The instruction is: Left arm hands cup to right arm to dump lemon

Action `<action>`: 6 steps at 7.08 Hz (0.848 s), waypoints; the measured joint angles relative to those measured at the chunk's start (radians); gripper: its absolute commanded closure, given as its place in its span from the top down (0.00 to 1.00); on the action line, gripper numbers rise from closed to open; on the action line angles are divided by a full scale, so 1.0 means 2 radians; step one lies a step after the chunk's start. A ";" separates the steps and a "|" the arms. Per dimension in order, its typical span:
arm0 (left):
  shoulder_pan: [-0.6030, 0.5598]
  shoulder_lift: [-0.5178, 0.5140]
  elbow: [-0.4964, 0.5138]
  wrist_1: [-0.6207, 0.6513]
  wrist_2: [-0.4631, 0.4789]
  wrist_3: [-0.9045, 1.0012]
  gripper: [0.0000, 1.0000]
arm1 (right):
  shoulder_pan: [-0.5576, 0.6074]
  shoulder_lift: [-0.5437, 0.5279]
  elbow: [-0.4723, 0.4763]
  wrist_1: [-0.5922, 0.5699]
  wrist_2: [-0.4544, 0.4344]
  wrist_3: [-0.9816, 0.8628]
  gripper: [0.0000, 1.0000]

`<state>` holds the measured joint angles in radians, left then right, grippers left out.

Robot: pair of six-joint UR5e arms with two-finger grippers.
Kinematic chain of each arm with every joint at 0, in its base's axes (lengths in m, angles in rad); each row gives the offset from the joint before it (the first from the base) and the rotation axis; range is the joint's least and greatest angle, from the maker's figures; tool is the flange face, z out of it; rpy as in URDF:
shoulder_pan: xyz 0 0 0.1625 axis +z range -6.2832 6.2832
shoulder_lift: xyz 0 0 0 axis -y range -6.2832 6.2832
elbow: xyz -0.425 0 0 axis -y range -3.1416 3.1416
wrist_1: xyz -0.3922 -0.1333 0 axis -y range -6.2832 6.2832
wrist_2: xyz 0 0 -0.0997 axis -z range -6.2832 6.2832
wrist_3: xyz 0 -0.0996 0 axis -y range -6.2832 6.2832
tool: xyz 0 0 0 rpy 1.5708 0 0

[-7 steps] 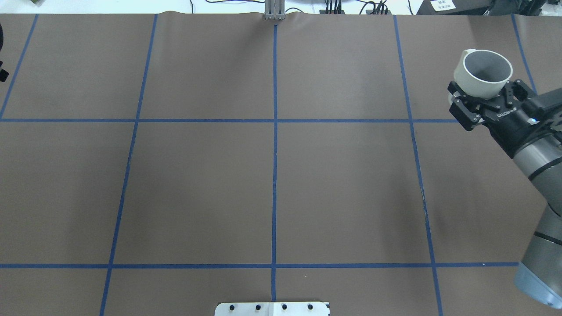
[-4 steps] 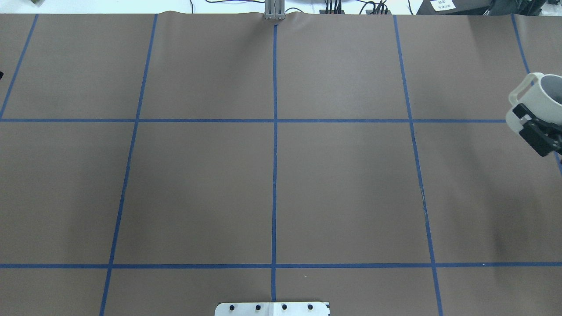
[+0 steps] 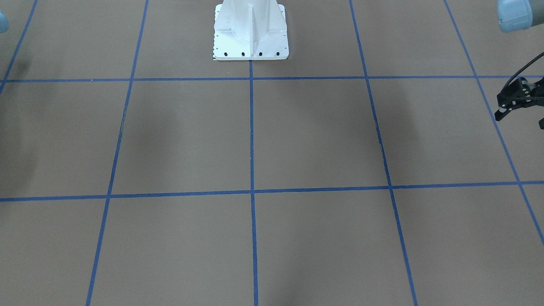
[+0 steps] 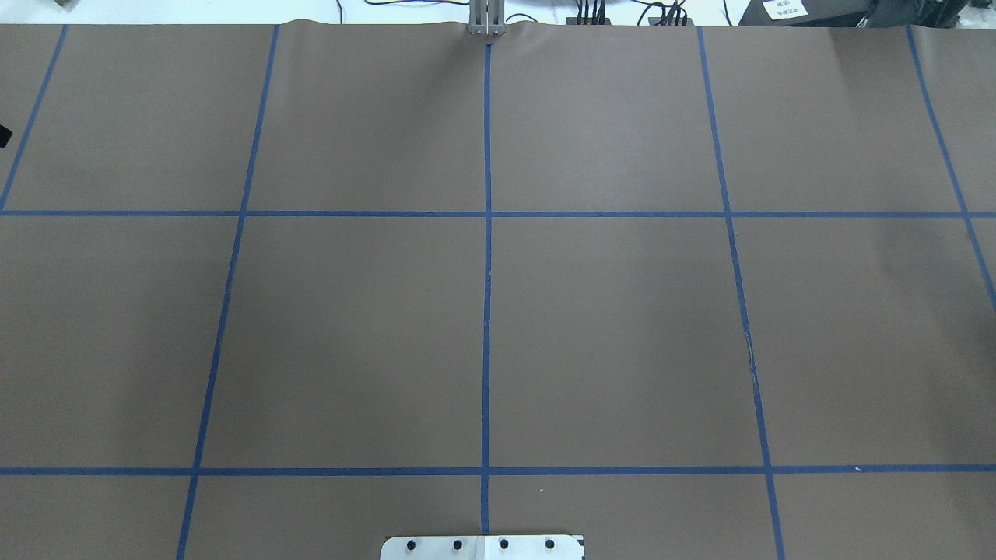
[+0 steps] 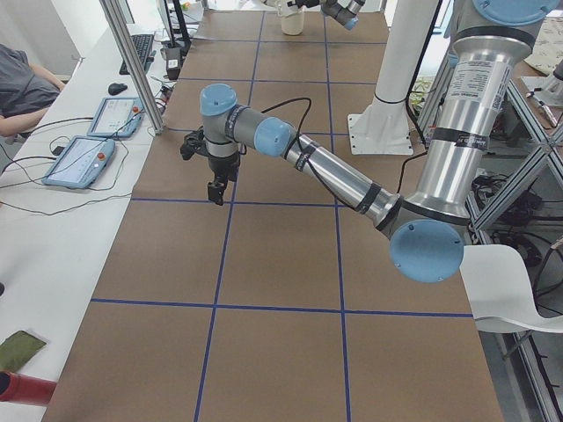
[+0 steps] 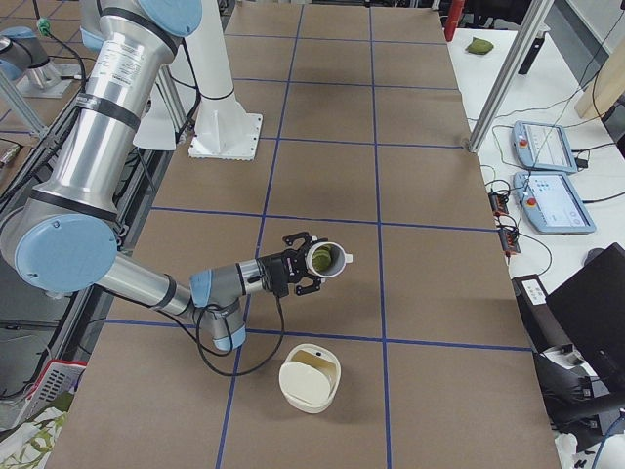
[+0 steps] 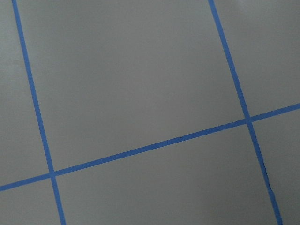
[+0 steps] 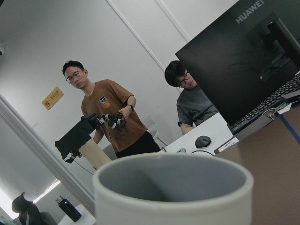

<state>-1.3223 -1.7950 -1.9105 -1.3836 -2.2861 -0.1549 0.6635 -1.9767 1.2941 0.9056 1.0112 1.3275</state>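
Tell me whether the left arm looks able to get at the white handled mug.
Probably not. The white handled mug lies tipped in the right arm's gripper near the right end of the brown table; the left arm's gripper hovers near the opposite end, with most of it between.

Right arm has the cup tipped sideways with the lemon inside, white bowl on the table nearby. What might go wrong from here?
1. The cup, sideways in the right end effector, shows clearly only in the right side and right wrist views, so whether its mouth sits over the white bowl is unclear; the lemon may land on the table.
2. The lemon is round and might bounce out of the bowl.
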 measured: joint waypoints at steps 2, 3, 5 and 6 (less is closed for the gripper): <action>0.000 0.000 -0.001 0.000 -0.001 -0.001 1.00 | 0.030 -0.014 -0.031 0.019 0.000 0.108 0.00; 0.000 -0.001 -0.001 0.000 -0.001 -0.001 1.00 | 0.042 -0.016 -0.049 0.033 0.000 0.157 0.00; 0.001 -0.002 -0.001 0.000 -0.001 -0.001 1.00 | 0.058 -0.014 -0.079 0.066 0.000 0.249 0.00; 0.001 -0.003 -0.001 0.000 -0.001 -0.001 1.00 | 0.066 -0.009 -0.083 0.072 0.000 0.298 0.00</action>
<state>-1.3208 -1.8011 -1.9124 -1.3837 -2.2872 -0.1564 0.7952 -1.9956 1.1278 1.0494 1.0109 1.9228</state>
